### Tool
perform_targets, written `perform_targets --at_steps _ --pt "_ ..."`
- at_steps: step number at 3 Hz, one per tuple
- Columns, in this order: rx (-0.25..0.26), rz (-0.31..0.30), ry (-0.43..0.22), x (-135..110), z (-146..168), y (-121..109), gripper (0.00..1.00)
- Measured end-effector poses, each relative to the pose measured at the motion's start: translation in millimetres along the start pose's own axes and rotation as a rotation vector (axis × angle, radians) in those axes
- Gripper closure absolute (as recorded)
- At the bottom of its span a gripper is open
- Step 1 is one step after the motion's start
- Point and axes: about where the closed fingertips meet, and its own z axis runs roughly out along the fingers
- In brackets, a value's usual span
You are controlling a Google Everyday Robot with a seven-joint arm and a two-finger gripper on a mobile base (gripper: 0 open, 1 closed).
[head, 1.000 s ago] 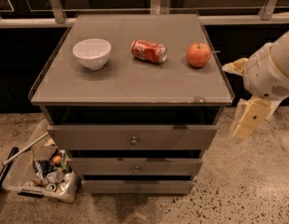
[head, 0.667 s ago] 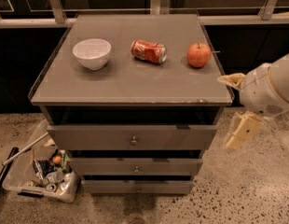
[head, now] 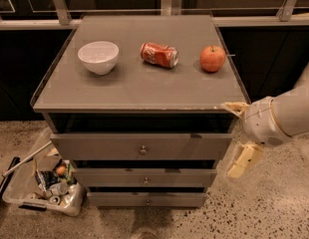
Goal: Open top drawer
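The top drawer (head: 142, 146) is the widest grey front just under the cabinet top, with a small round metal knob (head: 142, 150) at its centre. A dark gap shows above it. Two narrower grey drawers (head: 144, 177) sit below. My gripper (head: 239, 136) is at the cabinet's right front corner, level with the top drawer and to the right of its front. Its cream fingers (head: 244, 161) stand apart, open and empty. It is well to the right of the knob.
On the cabinet top (head: 144, 83) are a white bowl (head: 98, 57), a red soda can (head: 159, 55) on its side and a red apple (head: 213, 59). A clear bin of trash (head: 47, 185) stands on the floor at the lower left.
My gripper and arm have moved down and to the left, closer to the cabinet's right front corner. The drawers and the things on top have not moved.
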Motion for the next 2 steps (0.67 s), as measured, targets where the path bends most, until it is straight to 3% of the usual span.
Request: perform_targets --at_steps 2 --pt "-0.02 0.074 0.04 14.8 42.3 8.2 0.0"
